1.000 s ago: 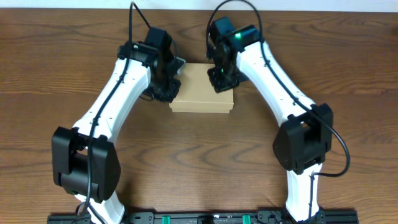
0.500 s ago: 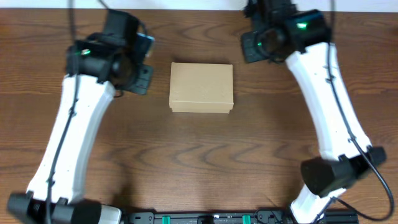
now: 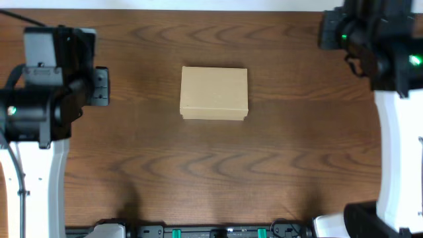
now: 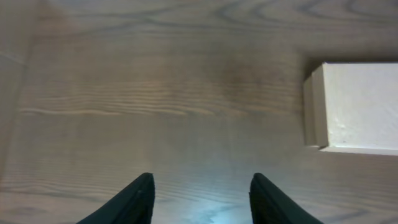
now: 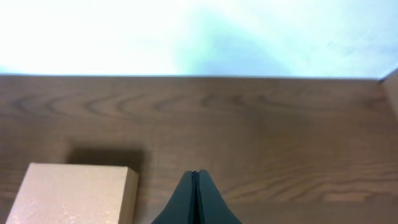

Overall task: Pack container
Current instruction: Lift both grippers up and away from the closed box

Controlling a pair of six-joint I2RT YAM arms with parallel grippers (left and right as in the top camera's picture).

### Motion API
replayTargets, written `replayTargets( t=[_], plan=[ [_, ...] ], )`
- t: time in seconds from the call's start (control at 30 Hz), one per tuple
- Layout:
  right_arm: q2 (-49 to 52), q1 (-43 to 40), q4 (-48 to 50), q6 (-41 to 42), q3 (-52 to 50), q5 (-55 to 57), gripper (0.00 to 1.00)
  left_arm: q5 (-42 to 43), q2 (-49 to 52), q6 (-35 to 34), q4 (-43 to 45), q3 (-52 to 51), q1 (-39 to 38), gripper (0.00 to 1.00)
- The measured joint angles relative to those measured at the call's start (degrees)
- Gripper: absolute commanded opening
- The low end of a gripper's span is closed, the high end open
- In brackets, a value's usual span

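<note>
On the left side of the dark brown wooden table [image 3: 211,178], the white and black left arm [image 3: 39,158] is up high, well away from the box. The left gripper [image 4: 202,202] has its two black fingers [image 4: 142,200] spread wide apart. Nothing is between them, only bare wood below. In the left wrist view the box sits off to the right of the fingers and does not touch them.

In the middle of the table sits the small tan-brown cardboard box [image 3: 214,92]. Its lid lies flat on top, so it looks closed. It stands alone, and no arm touches it.

On the right side is the white and black right arm [image 3: 396,139], also far from the box. The right gripper [image 5: 196,199] has its fingers pressed together with nothing in them. In the right wrist view the box is down to the left of the fingers, not touching.
</note>
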Motion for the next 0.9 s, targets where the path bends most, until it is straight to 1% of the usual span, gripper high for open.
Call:
replayTargets(
  t=[0.03, 0.1, 0.13, 0.17, 0.2, 0.23, 0.3, 0.33, 0.37, 0.9],
  plan=[
    [-0.9, 0.0, 0.1, -0.6, 0.0, 0.1, 0.01, -0.5, -0.5, 0.0, 0.0, 0.0, 0.0, 0.55],
    [-2.5, 0.0, 0.1, -1.5, 0.2, 0.1, 0.02, -1.0, -0.9, -0.1, -0.1, 0.0, 0.0, 0.59],
    [-3.2, 0.0, 0.0, -1.8, 0.3, 0.2, 0.04, -1.2, -1.0, 0.0, -0.1, 0.0, 0.0, 0.80],
    [-3.6, 0.0, -0.3, -2.1, 0.3, 0.2, 0.09, -1.2, -1.1, 0.2, -0.3, 0.0, 0.0, 0.95],
    [-3.8, 0.0, -0.6, -2.3, 0.3, 0.3, 0.20, -1.4, -1.0, -0.1, -0.4, 0.0, 0.0, 0.95],
    [-4.0, 0.0, -1.0, -2.3, 0.3, 0.3, 0.36, -1.5, -1.0, -0.1, -0.5, 0.0, 0.0, 0.95],
    [-4.0, 0.0, -1.8, -2.8, 0.3, 0.5, 0.56, -1.7, -1.0, -0.2, -0.5, 0.0, 0.0, 0.95],
    [-4.0, 0.0, -2.3, -2.8, 0.3, 0.5, 0.92, -1.7, -1.0, -0.3, -0.5, 0.0, 0.0, 0.95],
    [-4.0, 0.0, -2.7, -3.0, 0.3, 0.5, 0.99, -1.7, -1.0, -0.3, -0.5, 0.0, 0.0, 0.96],
    [-4.0, 0.0, -3.7, -3.6, 0.3, 0.7, 0.99, -1.7, -1.0, -0.3, -0.9, 0.0, 0.0, 0.96]
  ],
)
